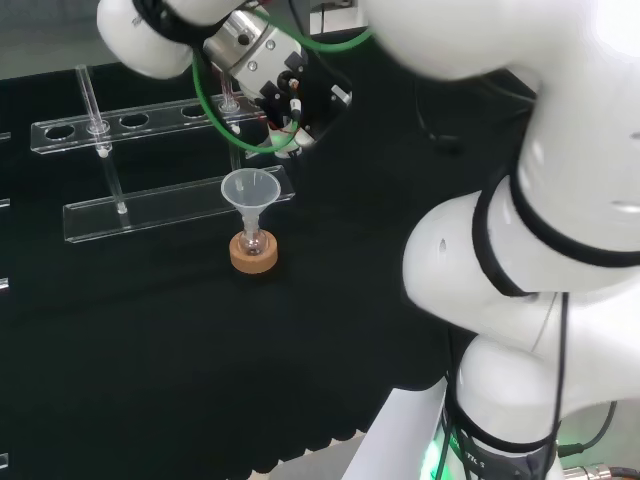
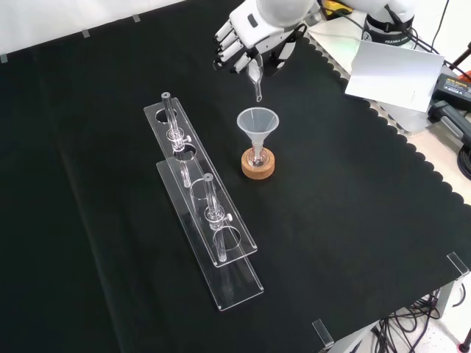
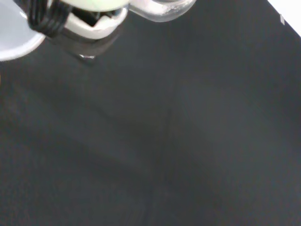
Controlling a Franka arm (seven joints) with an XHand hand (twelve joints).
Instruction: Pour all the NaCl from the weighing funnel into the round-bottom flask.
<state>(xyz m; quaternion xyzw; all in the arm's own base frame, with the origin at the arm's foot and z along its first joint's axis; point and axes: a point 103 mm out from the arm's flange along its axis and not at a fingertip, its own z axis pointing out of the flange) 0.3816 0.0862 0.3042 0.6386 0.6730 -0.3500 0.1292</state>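
Observation:
A small round-bottom flask (image 2: 257, 159) sits on a cork ring (image 2: 258, 165) with a clear plastic funnel (image 2: 257, 123) in its neck; in the head view the same funnel (image 1: 250, 190) and cork ring (image 1: 253, 252) stand mid-cloth. The hand (image 2: 246, 45) hovers above and just behind the funnel, fingers curled round a clear glass weighing funnel (image 2: 255, 79) whose narrow spout points down toward the funnel's mouth, a little above it. In the head view the hand (image 1: 290, 100) is up and right of the funnel. Contents of the weighing funnel cannot be made out.
A clear acrylic rack (image 2: 193, 184) with glass tubes stands to the left of the flask in the front view; in the head view the rack stands behind it. A white sheet (image 2: 394, 73) and cables lie off the cloth's scalloped edge at right.

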